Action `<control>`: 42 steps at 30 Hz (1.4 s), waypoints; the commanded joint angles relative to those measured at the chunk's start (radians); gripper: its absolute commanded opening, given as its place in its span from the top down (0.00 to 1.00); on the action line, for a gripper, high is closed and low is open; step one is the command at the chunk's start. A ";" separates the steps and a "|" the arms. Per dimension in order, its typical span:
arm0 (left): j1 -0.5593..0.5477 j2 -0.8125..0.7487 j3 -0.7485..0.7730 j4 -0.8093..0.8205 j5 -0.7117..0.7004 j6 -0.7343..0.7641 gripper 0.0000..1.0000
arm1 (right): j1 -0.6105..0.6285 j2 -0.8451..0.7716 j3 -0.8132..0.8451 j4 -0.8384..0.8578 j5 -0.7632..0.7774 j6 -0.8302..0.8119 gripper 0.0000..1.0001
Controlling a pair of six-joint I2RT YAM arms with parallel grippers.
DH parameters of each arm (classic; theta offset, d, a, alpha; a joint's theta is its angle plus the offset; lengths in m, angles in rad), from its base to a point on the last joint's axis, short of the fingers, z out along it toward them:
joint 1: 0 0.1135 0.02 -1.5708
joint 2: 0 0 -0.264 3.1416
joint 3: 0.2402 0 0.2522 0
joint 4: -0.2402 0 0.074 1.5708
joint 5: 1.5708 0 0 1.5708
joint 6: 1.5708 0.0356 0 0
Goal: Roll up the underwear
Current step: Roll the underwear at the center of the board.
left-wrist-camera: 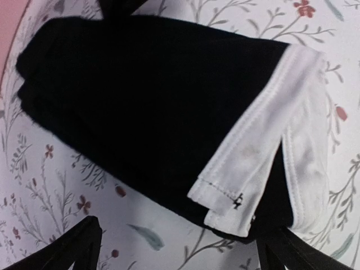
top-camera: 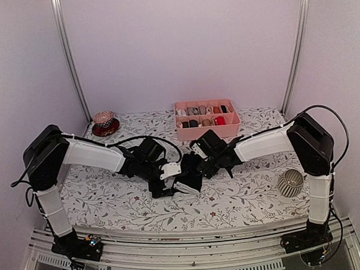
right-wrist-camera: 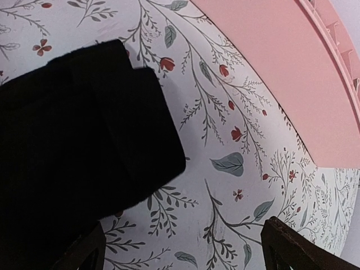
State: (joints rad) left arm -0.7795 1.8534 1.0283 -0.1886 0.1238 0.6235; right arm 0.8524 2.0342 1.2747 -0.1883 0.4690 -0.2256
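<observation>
Soft black knit underwear with a wide, stitched pale waistband lies folded flat near the middle of the floral tabletop. The left gripper hangs spread over its waistband end. The right gripper, also spread, hovers at its plain black edge, near the smooth pink tray.

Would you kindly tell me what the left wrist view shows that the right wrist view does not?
Only the left wrist view shows the pale waistband of the underwear. Only the right wrist view shows a broad stretch of the pink tray; the left has just a pink sliver in one corner. Both show the underwear's black fabric lying on the floral tablecloth, and each shows its own open gripper at the bottom edge: the left gripper and the right gripper.
</observation>
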 commanded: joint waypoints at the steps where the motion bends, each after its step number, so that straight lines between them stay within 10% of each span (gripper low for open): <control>1: -0.055 0.009 -0.047 -0.069 0.030 -0.003 0.01 | 0.002 -0.021 0.010 -0.099 -0.071 -0.022 0.01; 15: -0.048 -0.241 -0.281 0.180 0.008 0.285 0.02 | 0.097 -0.389 -0.325 0.004 -0.064 0.065 0.01; 42: -0.233 -0.047 -0.253 0.239 -0.120 0.485 0.01 | 0.098 -0.524 -0.523 0.238 -0.015 0.069 0.01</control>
State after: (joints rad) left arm -0.9886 1.7439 0.7856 0.2047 -0.0055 1.0893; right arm 0.9524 1.5562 0.7731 0.0105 0.4355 -0.1680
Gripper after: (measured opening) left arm 0.985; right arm 0.989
